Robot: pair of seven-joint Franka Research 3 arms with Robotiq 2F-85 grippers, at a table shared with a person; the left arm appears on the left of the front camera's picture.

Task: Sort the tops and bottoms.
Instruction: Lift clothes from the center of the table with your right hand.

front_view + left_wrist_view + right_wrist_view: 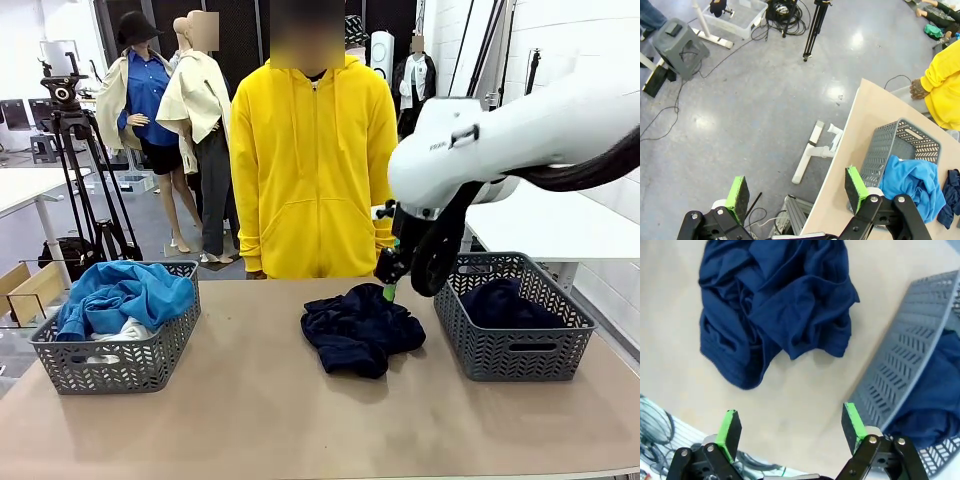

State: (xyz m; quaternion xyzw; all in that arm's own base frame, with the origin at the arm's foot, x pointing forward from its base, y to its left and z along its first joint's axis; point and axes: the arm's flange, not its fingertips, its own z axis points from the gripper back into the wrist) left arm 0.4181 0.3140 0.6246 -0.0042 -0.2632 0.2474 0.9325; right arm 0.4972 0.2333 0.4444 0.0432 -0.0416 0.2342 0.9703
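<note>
Here, right pincer (pixel 790 430) wide above navy bottoms (pixel 772 305), left pincer (pixel 797 195) wide, no legible writing.

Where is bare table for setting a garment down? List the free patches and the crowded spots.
Free: the stretch between the left basket and the navy garment at mid-table, and the whole near strip of the table. Crowded: the gap between that garment and the right basket, where the open right gripper hangs. Both baskets already hold clothes.

Dark navy garment (pixel 360 328), bright blue top (pixel 125 296), grey lattice baskets (pixel 515 350), yellow hoodie (pixel 312 170).
</note>
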